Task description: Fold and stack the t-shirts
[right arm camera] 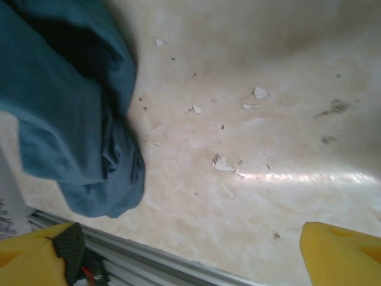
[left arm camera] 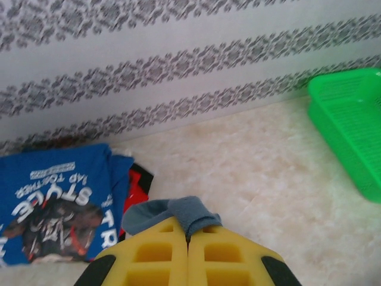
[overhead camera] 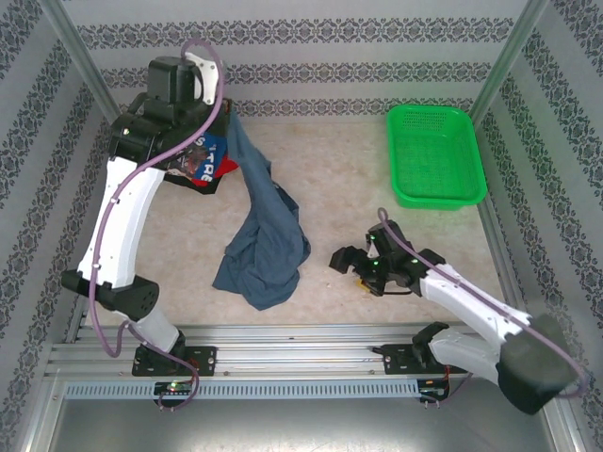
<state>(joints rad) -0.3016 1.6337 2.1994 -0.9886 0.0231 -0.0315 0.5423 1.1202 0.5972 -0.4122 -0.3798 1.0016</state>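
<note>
A plain slate-blue t-shirt (overhead camera: 266,235) hangs from my raised left gripper (overhead camera: 229,118) at the back left, its lower part bunched on the table. In the left wrist view my left gripper (left arm camera: 188,238) is shut on a fold of that shirt (left arm camera: 178,211). A folded pile lies under it: a bright blue shirt with white lettering (left arm camera: 56,202) on top, red and black shirts (left arm camera: 138,186) below. My right gripper (overhead camera: 350,266) stands open low over bare table right of the slate-blue shirt (right arm camera: 65,107), its yellow fingertips (right arm camera: 342,253) wide apart with nothing between them.
A green plastic mesh basket (overhead camera: 435,155) sits at the back right, also visible as a green basket (left arm camera: 351,119) in the left wrist view. Patterned walls enclose the table on three sides. An aluminium rail (overhead camera: 301,353) runs along the near edge.
</note>
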